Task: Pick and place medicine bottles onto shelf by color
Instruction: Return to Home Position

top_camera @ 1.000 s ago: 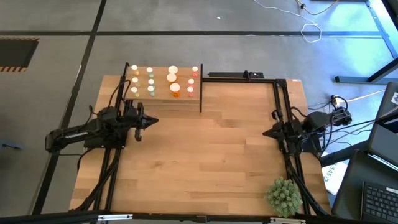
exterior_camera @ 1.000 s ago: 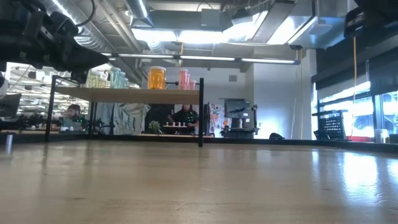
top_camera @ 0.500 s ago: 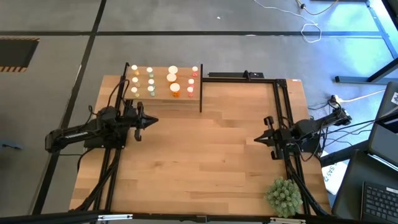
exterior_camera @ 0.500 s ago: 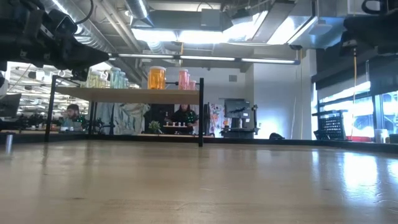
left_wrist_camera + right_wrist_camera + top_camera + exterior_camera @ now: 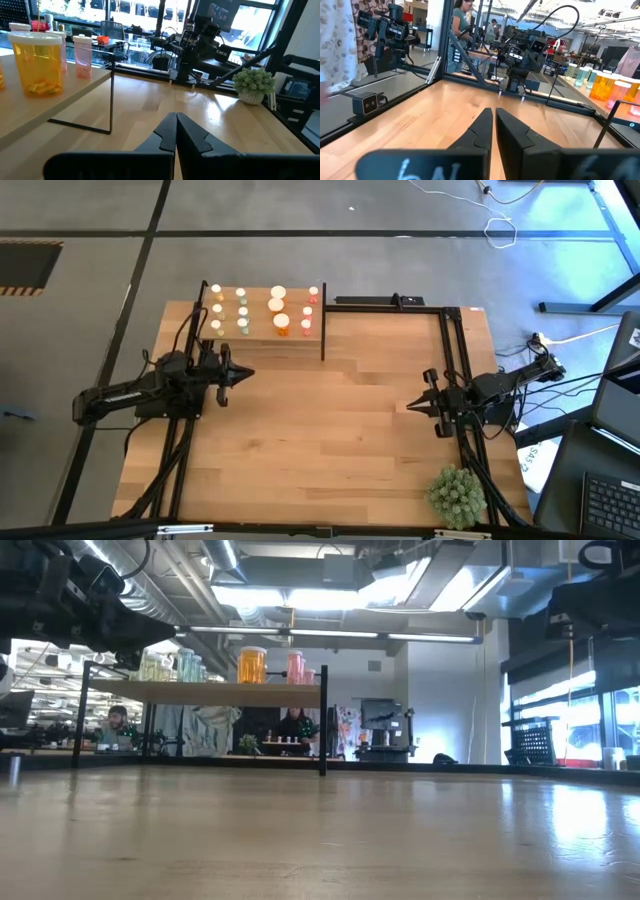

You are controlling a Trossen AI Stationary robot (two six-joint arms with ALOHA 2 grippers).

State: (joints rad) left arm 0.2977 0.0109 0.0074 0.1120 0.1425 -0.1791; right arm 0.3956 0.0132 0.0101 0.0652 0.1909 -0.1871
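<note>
The medicine bottles [image 5: 278, 305] stood in rows on the shelf [image 5: 260, 332] at the far left corner of the table [image 5: 330, 450]. The left gripper [image 5: 245, 374] hovered above the table just in front of the shelf, its fingers pressed together and holding nothing. The right gripper [image 5: 412, 406] hung over the table's right side, well apart from the shelf, likewise closed and empty.

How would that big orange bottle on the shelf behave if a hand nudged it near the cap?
The big orange bottle probably feels light: only a few pills lie at its bottom. Its squat, wide body suggests it would slide rather than tip, and the smooth wooden shelf likely offers little grip.
</note>
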